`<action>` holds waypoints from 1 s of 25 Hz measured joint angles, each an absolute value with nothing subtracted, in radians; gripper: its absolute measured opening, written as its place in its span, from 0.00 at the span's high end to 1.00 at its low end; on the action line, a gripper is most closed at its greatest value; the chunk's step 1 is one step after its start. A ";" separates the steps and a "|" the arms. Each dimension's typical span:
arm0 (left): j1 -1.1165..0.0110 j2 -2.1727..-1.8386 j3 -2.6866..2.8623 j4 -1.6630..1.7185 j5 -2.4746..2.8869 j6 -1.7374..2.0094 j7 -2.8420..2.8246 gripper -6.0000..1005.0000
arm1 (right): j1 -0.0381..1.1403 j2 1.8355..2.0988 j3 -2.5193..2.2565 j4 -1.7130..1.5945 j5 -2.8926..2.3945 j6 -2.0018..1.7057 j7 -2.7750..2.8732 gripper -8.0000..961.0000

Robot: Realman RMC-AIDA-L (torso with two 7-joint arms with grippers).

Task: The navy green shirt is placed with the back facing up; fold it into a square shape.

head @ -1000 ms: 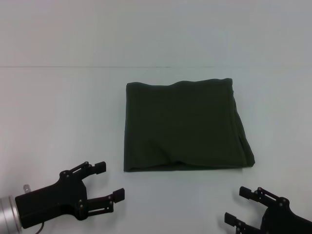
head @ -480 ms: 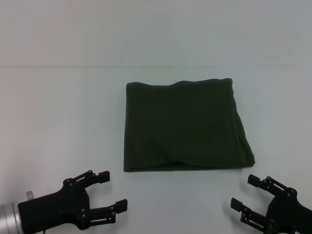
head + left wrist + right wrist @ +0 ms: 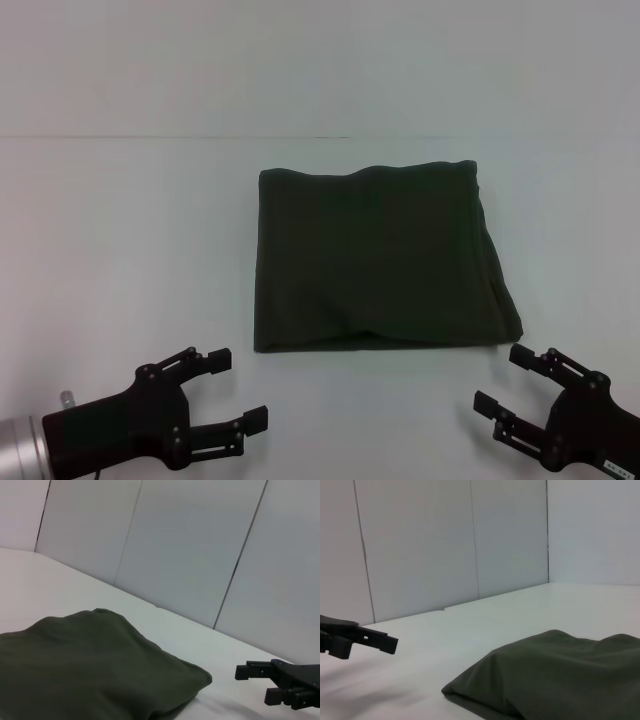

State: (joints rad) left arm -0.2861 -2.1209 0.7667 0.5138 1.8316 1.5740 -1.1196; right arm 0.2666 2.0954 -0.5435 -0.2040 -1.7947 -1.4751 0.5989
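Note:
The navy green shirt (image 3: 377, 258) lies folded into a roughly square pad in the middle of the white table, plain side up; it also shows as a low mound in the left wrist view (image 3: 90, 670) and the right wrist view (image 3: 560, 677). My left gripper (image 3: 240, 388) hovers near the table's front edge, off the shirt's near left corner, open and empty. My right gripper (image 3: 503, 380) sits off the near right corner, open and empty too. Neither touches the fabric. The right gripper (image 3: 272, 680) appears far off in the left wrist view, the left gripper (image 3: 357, 640) in the right wrist view.
The white table (image 3: 130, 230) spreads around the shirt on all sides. A pale panelled wall (image 3: 190, 550) stands behind it.
Both grippers shifted slightly near the front edge: the left one moved lower and a bit right, the right one moved toward the shirt and a bit right. The shirt has not moved.

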 joint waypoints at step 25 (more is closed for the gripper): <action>-0.287 -2.123 0.765 0.514 1.827 1.587 -1.121 0.06 | 0.268 2.095 -0.531 -0.204 -1.795 -1.483 0.597 0.18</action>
